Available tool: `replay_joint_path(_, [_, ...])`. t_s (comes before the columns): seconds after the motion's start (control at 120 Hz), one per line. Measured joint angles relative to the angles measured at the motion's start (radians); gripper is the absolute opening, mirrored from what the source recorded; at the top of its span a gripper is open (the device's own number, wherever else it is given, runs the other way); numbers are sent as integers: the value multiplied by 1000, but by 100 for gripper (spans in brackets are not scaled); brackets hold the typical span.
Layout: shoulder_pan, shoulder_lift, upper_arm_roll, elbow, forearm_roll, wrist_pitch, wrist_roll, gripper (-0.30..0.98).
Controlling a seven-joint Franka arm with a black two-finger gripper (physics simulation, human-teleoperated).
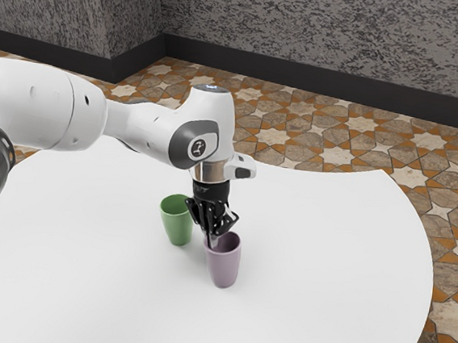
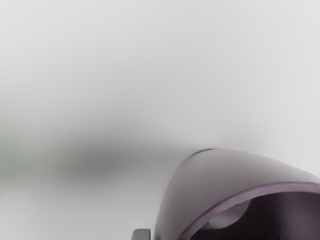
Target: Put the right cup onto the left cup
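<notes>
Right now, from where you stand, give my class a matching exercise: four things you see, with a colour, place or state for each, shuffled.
1. Green cup
2. Purple cup
3. Table
4. Floor

A. Has the pincer at its mouth
B. Star-patterned
C. Upright, nearer the exterior view's left than another cup
D. White

Pairs: 1-C, 2-A, 3-D, 4-B

Right cup [image 1: 223,267] stands just beside left cup [image 1: 179,228] on table [image 1: 334,255].
</notes>
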Motion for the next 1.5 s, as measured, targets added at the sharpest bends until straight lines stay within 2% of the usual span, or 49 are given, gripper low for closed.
replay_joint_path(0.267, [-3,-29,2,0,4,-8,-4,-9])
replay_joint_path(0.767, [3,-163,21,5,34,-83,-8,-10])
replay_joint_path(1.5, [0,-156,159,159,126,-265,3,-10])
